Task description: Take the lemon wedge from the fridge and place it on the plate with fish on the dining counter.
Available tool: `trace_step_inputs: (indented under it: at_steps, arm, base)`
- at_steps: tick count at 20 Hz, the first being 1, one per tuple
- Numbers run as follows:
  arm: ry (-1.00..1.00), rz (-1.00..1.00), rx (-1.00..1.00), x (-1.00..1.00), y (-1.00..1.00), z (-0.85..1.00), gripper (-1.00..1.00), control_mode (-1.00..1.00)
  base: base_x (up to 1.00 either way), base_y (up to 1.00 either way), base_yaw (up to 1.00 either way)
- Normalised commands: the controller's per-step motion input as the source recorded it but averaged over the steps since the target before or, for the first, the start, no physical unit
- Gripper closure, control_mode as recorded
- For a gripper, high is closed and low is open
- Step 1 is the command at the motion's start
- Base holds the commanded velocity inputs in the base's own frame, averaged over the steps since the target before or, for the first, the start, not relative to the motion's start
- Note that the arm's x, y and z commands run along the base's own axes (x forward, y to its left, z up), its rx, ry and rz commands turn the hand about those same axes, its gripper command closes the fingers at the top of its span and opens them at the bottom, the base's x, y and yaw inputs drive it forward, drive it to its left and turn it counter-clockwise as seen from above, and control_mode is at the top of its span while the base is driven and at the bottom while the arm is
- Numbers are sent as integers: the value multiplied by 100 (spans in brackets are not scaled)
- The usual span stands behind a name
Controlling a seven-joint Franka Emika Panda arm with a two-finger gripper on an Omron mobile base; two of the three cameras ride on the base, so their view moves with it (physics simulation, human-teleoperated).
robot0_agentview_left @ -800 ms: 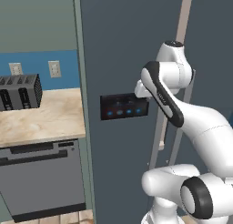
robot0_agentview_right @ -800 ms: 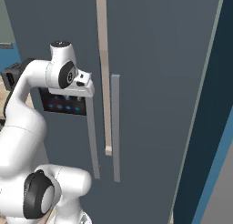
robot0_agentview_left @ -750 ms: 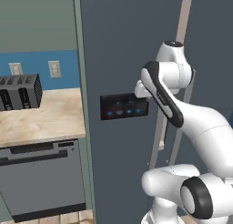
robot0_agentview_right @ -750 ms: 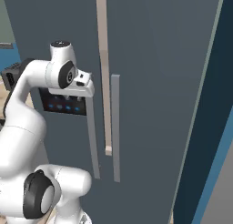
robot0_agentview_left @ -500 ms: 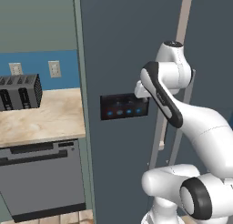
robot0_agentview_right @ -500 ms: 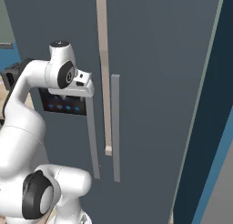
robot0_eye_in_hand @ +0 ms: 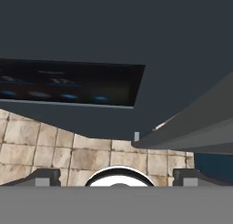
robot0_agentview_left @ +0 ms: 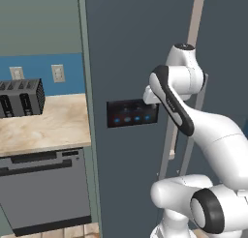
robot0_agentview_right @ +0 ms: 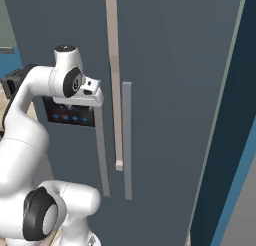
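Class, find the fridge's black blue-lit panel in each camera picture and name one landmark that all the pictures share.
Left base view: the panel sits mid-frame on the fridge door, partly behind the arm.
Right base view: the panel is at the left, below the arm's wrist.
Hand view: the panel runs across the upper left.
Shared landmark: the long grey handles.

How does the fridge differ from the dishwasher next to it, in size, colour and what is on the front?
The fridge is tall and runs past the top of the picture; the dishwasher is low and sits under the worktop. The fridge is slate blue-grey; the dishwasher is a more neutral dark grey. The fridge front has long pale handles and a black panel with blue lights; the dishwasher front has a dark band across its top. Both are shut.
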Motion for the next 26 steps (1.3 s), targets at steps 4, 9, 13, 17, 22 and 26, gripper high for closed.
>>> trace_step_inputs:
  at_steps: [4, 9, 13, 17, 22, 26]
  arm:
    - [0, 0, 0, -4, 0, 0, -100, -100]
    - [0, 0, 0, -8, 0, 0, -100, 100]
    - [0, 0, 0, 0, 0, 0, -100, 100]
    - [0, 0, 0, 0, 0, 0, -100, 100]
    - [0, 0, 0, 0, 0, 0, -100, 100]
    - [0, 0, 0, 0, 0, 0, -100, 100]
  base:
    - [0, 0, 0]
    - [-49, -12, 0]
    - [-64, -24, 0]
    - [-53, -32, 0]
    - [-40, -40, -1]
    - [-6, -52, -9]
